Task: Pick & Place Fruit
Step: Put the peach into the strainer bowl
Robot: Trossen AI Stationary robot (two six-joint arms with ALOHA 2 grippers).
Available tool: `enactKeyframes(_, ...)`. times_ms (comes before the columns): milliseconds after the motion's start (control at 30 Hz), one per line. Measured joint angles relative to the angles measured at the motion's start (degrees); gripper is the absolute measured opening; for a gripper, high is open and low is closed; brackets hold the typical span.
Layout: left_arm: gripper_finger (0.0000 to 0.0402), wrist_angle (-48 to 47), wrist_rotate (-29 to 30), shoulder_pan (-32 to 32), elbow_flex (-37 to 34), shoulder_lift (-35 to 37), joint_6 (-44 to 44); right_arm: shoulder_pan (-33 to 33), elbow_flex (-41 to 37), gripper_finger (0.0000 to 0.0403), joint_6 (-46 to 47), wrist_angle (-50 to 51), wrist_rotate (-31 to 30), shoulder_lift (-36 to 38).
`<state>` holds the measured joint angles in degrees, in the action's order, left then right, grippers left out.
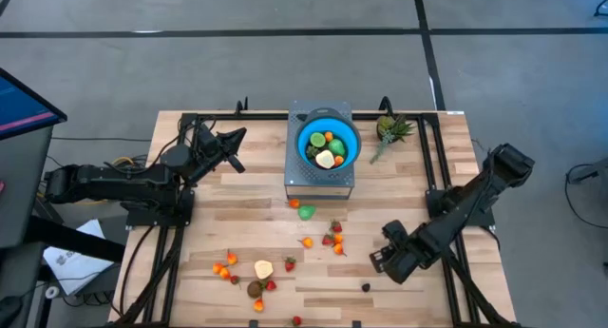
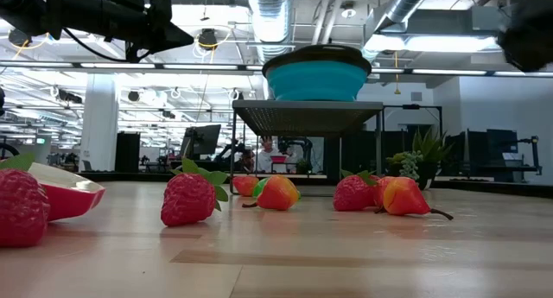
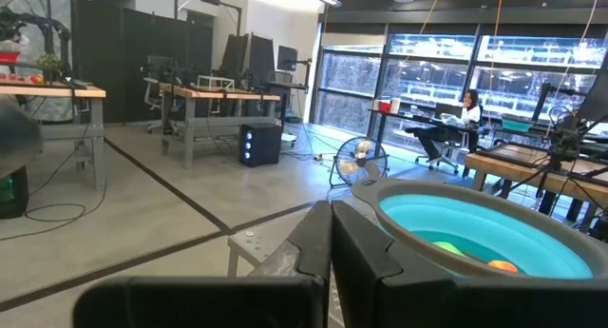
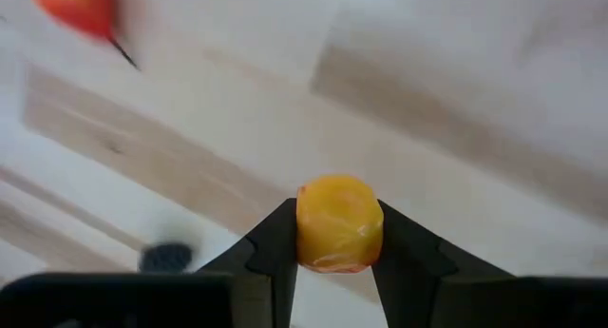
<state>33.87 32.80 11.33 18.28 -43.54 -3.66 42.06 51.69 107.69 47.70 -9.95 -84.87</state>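
The right hand (image 4: pixel 337 235) grips a small yellow-orange fruit (image 4: pixel 339 223) between its fingers, above the table (image 1: pixel 399 209) near its front right. The left hand (image 3: pixel 330 235) – fingers pressed together, empty – hangs beside the blue bowl (image 3: pixel 480 235).

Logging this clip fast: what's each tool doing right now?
Left tool: shut, empty, beside the blue bowl.
Right tool: shut on a yellow fruit, above the table.
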Motion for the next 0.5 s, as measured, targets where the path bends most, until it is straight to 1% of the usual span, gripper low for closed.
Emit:
enactKeyframes(233, 0.0002, 0.0, 0.0, 0.0, 0.0, -0.01, 0.0, -6.19, 5.6, 0.0107, -8.49, 7.08, -8.75, 4.72)
enactKeyframes(367, 0.0002, 0.0, 0.0, -0.01, 0.0, 0.02, 0.0, -10.89, 8.47, 0.0107, -16.21, 8.24, -13.51, 6.91)
enactKeyframes(500, 0.0002, 0.0, 0.0, 0.0, 0.0, 0.02, 0.0, -15.61, 11.72, 0.0107, -25.76, 8.2, -15.7, 8.28)
